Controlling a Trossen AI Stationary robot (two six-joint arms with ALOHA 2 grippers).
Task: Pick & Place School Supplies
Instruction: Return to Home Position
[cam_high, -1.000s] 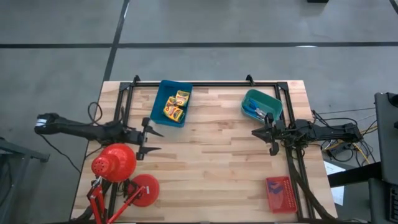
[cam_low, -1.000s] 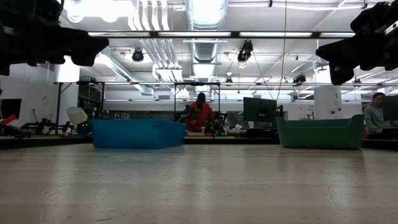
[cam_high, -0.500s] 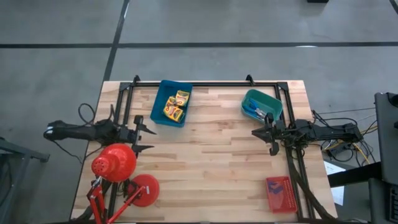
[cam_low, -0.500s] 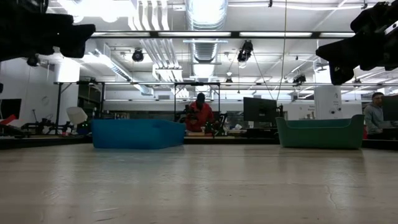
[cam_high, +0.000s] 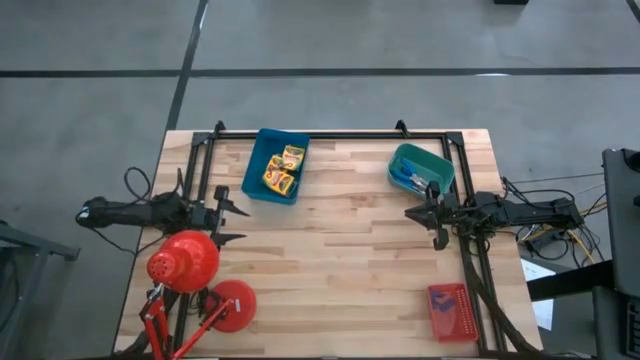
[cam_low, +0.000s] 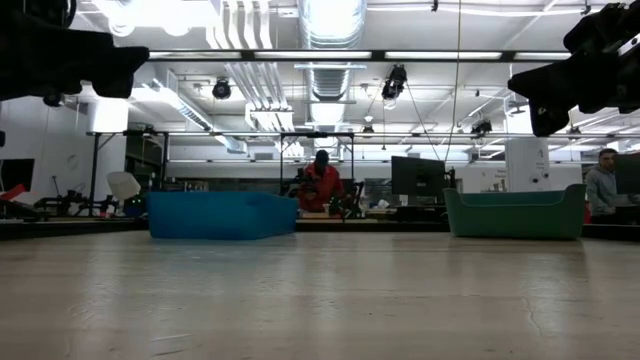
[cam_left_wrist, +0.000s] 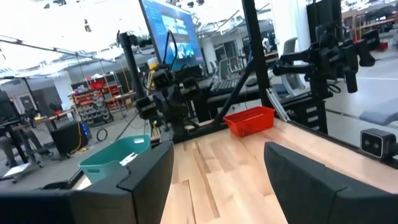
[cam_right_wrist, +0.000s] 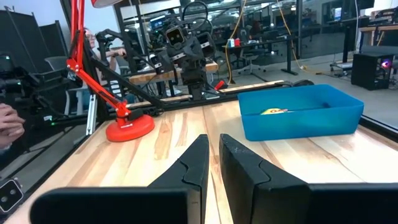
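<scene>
Backward goes my left end effector (cam_high: 232, 224), nearer the bench's (cam_high: 340, 260) left edge now, fingers wide apart. My right end effector (cam_high: 412, 213) stays put, clenched tight.

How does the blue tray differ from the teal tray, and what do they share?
The blue tray is a long rectangle; the teal tray is shorter, with rounded corners. The blue tray holds yellow crayon boxes; the teal tray holds blue-handled scissors. In the high view the blue tray sits left of centre, the teal tray right. Both are open-topped, at the table's far side.
</scene>
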